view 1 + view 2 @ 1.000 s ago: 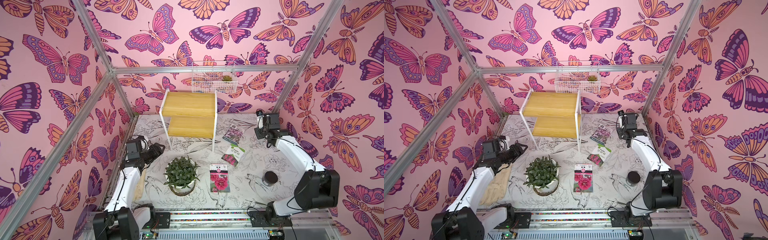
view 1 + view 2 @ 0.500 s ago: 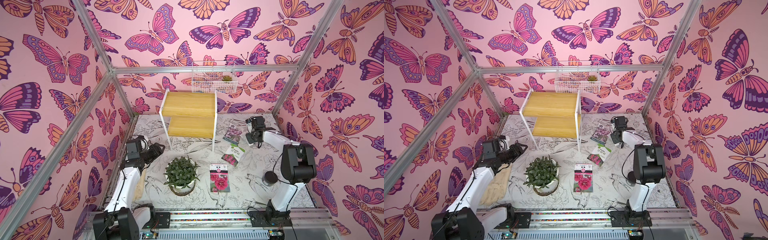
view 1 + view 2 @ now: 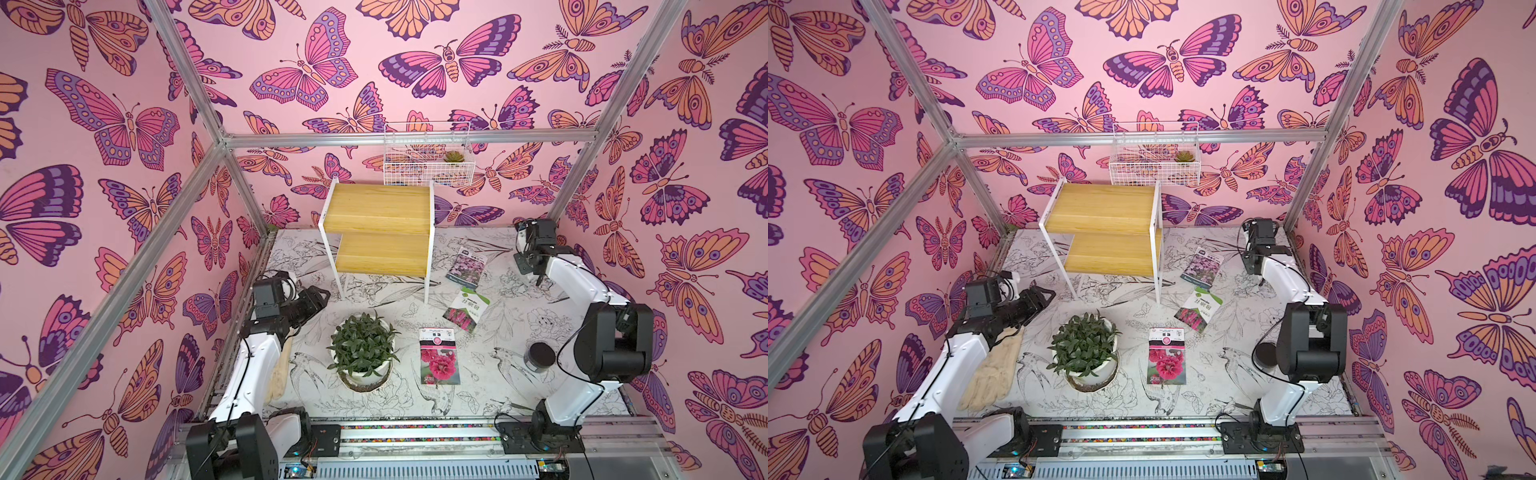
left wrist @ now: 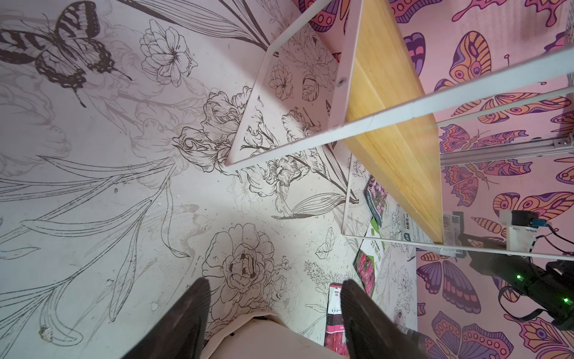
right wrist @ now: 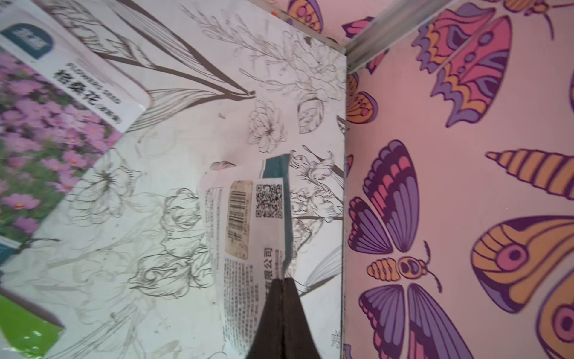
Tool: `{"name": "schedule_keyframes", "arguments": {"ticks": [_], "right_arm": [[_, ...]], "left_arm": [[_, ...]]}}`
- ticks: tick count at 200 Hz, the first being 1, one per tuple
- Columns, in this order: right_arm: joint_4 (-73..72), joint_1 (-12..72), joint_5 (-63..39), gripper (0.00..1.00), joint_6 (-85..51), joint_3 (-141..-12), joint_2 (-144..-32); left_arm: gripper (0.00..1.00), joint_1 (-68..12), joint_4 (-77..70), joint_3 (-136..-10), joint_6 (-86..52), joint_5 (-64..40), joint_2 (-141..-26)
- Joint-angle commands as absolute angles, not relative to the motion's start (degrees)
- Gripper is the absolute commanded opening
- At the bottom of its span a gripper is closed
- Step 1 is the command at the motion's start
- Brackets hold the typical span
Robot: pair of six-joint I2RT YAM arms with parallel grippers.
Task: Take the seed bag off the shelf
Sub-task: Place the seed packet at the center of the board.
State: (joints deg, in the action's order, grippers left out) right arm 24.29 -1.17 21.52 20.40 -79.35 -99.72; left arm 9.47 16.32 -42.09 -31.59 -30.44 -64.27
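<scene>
Barcoded white seed bag (image 5: 248,223) pinched in right fingers (image 5: 275,314); left fingers (image 4: 186,320) apart.

Plant (image 3: 362,347) before shelf (image 3: 380,216); seed bags (image 3: 466,266) to rt.

The left arm (image 3: 259,374) and the right arm (image 3: 577,282) had smooth white links joined by bulky black joint housings (image 3: 611,345), thin black cables (image 4: 559,235) trailing beside them, small green lights (image 4: 517,276) on the right one, and dark, tapered fingers (image 4: 186,317).
</scene>
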Motion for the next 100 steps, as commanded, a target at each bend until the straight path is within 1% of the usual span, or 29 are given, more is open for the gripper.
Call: {"name": "schedule_keyframes", "arguments": {"ticks": [1, 20, 42, 75, 100], "right_arm": [[26.94, -1.58, 23.88, 0.0, 21.32, -80.53, -97.6], [26.93, -1.67, 22.99, 0.0, 21.26, -80.34, -96.05], [25.4, -1.21, 16.72, 0.0, 20.39, -77.59, -95.45], [22.01, 0.91, 12.19, 0.0, 20.03, -73.09, -98.94], [20.84, 1.86, 13.97, 0.0, 20.98, -71.76, -102.04]], "left_arm": [[0.69, 9.73, 15.91, -43.66, -29.97, -30.78, -65.74], [0.69, 9.67, 15.69, -44.51, -29.99, -31.01, -67.41], [0.69, 9.67, 15.04, -44.55, -30.43, -31.59, -68.96], [0.69, 9.67, 14.39, -43.47, -30.52, -31.37, -68.42], [0.69, 9.67, 14.39, -42.99, -30.5, -31.38, -67.69]]}}
